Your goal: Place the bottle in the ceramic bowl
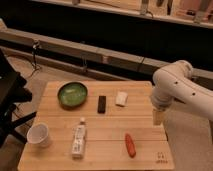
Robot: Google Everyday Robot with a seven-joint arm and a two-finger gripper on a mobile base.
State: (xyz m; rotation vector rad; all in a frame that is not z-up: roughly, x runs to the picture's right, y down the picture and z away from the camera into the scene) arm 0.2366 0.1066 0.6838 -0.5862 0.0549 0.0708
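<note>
Just the one camera view to go on. Looking down on a wooden tabletop (107, 131) from the front.

Found the bottle (78, 138) lying flat near the front edge, left of centre, cap pointing toward the back. Sits well apart from the ceramic bowl (72, 94), which is further back on the left. Not touching anything. Nothing inside the bowl.

Also spotted a white paper cup (39, 135) at the front left, near the bottle but clear of it. Plus a black block (102, 104) and a small white block (121, 98) toward the back middle, and a red-orange sausage-looking thing (130, 145) front right.

Over on the right: white arm (172, 87) curling in, with the claw (158, 118) hanging down by the right edge of the tabletop, well away from the bottle. Spread apart and empty, gripping nothing.

Looks like the very start, the reach-for-the-bottle step, with nothing grasped yet. Next up, probably: swing left across the tabletop, clear the red thing, line up across the bottle's narrow width, drop down and pinch around the middle. Worth minding the cup nearby. Then lift, carry back to the bowl and lay it in on a slant, given a length roughly matching the bowl's width.
</note>
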